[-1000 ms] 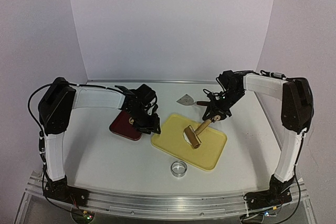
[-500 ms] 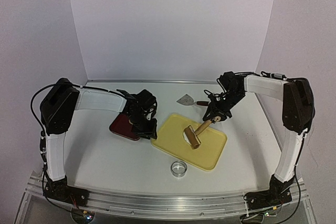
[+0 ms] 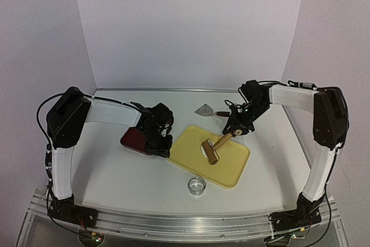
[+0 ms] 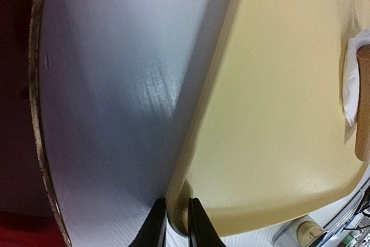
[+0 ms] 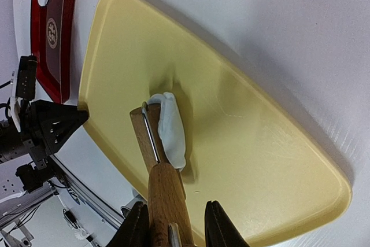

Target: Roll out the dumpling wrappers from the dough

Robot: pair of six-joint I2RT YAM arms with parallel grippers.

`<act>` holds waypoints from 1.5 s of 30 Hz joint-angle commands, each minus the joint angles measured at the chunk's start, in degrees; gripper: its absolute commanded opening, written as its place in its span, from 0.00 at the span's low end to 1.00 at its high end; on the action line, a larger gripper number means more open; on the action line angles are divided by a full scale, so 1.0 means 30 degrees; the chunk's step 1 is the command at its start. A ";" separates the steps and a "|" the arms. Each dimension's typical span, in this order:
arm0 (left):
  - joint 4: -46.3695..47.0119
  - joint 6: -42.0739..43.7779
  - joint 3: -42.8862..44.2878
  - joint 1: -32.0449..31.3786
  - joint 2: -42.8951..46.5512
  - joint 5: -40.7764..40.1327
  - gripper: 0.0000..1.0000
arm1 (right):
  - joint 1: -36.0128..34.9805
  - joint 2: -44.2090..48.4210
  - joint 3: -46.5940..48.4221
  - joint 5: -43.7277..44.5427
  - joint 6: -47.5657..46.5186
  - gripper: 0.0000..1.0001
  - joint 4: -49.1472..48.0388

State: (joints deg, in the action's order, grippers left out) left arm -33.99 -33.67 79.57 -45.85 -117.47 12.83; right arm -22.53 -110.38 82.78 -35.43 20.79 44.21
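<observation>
A yellow cutting board (image 3: 228, 166) lies mid-table. On it sits the dough (image 5: 172, 131), a small white lump pressed against the head of a wooden roller (image 3: 211, 152). My right gripper (image 3: 236, 126) is shut on the roller's handle (image 5: 167, 195), which slopes down to the board. My left gripper (image 3: 165, 146) is shut on the board's left rim, and its fingers (image 4: 157, 224) pinch the raised edge (image 4: 176, 203) from both sides. The dough (image 4: 351, 79) also shows at the right edge of the left wrist view. No dumpling wrappers are in view.
A dark red tray (image 3: 133, 140) lies just left of the board, under my left wrist. A shiny ring cutter (image 3: 197, 185) stands in front of the board. A metal scraper (image 3: 204, 109) lies behind it, near the right arm.
My left gripper has dropped to the board's left corner and closed on its rim. The roller head has shifted slightly to the left over the dough.
</observation>
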 commanded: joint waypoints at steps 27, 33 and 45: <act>-0.1919 -0.0319 0.0939 -0.0127 -0.0985 -0.2776 0.00 | 0.0865 -0.1390 -0.2674 1.0173 0.1393 0.00 0.2325; -0.2098 -0.0539 0.0982 -0.0119 -0.1011 -0.3043 0.00 | 0.1515 -0.1233 -0.2766 1.0262 0.1273 0.00 0.2406; -0.2175 -0.0756 0.1121 -0.0107 -0.1097 -0.3237 0.00 | 0.2278 -0.1234 -0.2801 1.0406 0.0895 0.00 0.2402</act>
State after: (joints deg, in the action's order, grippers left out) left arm -36.07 -37.76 82.19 -46.13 -118.69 7.09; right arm -19.25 -108.86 78.94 -35.46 25.56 41.95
